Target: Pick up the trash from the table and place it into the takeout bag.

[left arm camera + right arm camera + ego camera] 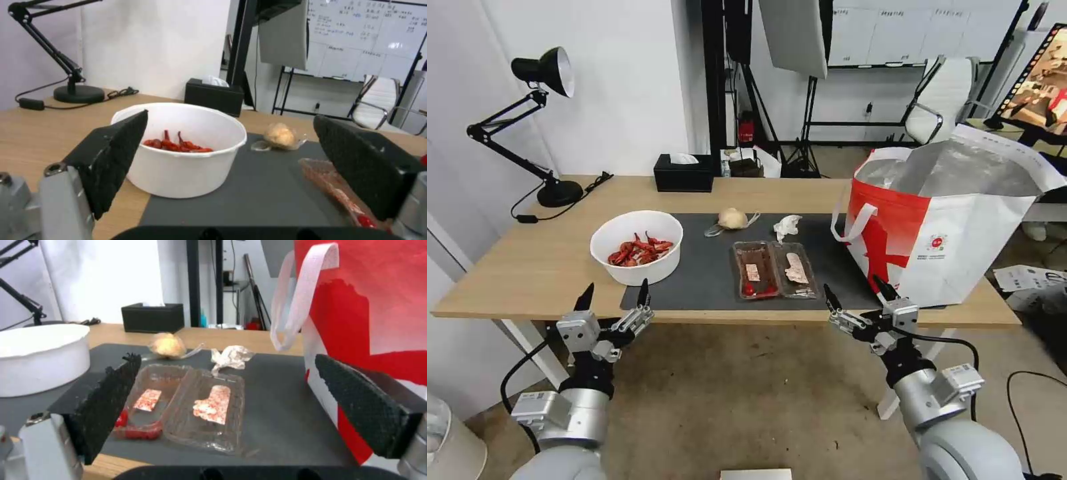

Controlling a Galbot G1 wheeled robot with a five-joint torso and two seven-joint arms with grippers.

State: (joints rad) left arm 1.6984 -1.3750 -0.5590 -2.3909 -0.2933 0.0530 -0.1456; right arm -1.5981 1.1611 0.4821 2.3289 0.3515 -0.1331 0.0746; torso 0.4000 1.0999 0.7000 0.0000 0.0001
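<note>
On the table's (520, 267) dark mat lie a clear two-part plastic tray (774, 269) (191, 406) with red smears, a crumpled white tissue (787, 227) (231, 357), and a beige lump with a looped strap (732, 219) (279, 136) (167, 345). A white bowl of red shells (638, 247) (186, 150) stands at the mat's left end. The takeout bag (954, 220) (378, 316) stands open at the right. My left gripper (614, 295) hangs open before the table's front edge, below the bowl. My right gripper (858, 290) is open too, at the front edge between tray and bag.
A black tissue box (684, 173) sits at the table's back edge and a black desk lamp (534, 120) with its cable at the back left. Behind the table are stands, a white chair (944, 100) and a monitor. Bare floor lies beneath my arms.
</note>
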